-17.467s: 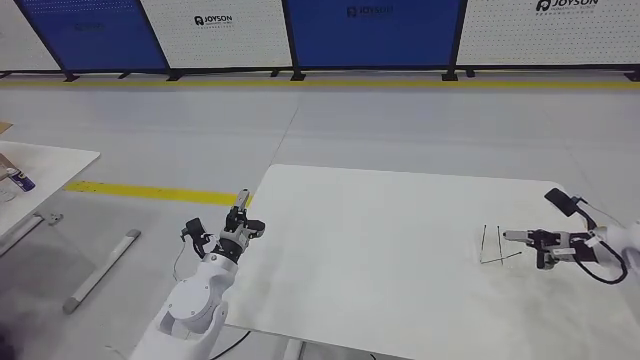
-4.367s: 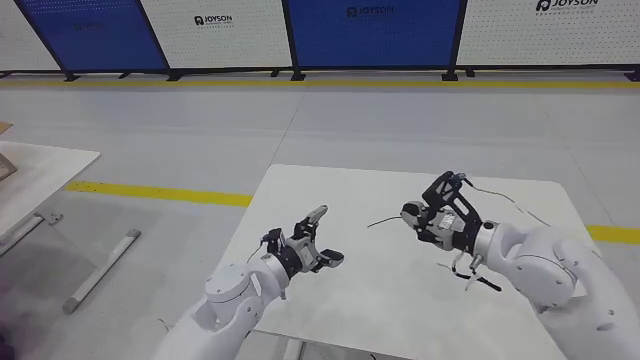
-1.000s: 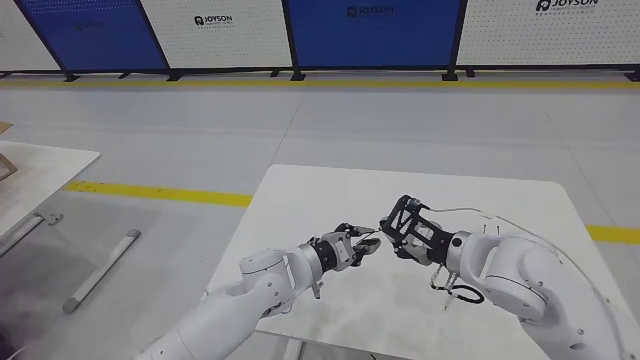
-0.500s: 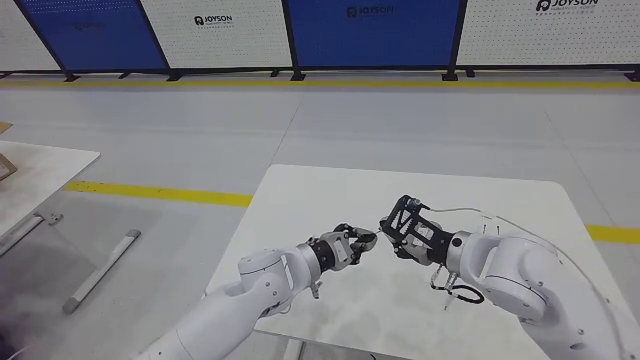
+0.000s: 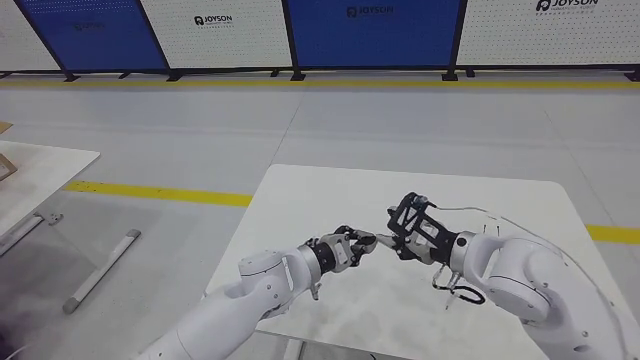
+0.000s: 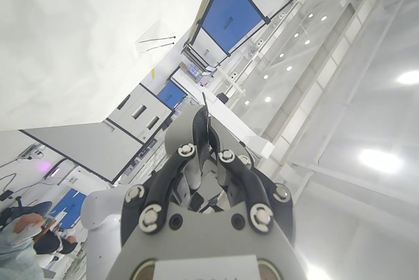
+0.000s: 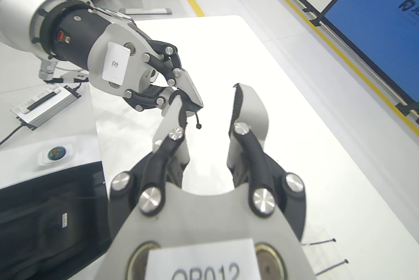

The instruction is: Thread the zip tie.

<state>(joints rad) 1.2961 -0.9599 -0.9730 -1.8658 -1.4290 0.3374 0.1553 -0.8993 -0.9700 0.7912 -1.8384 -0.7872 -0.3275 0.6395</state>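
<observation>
Black zip tie; white table

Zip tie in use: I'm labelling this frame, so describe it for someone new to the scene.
Over the white table, the left gripper faces the right gripper. The left pinches a thin black zip tie, head dangling. Unlike the two spare ties lying flat on the table, it's held aloft.
</observation>
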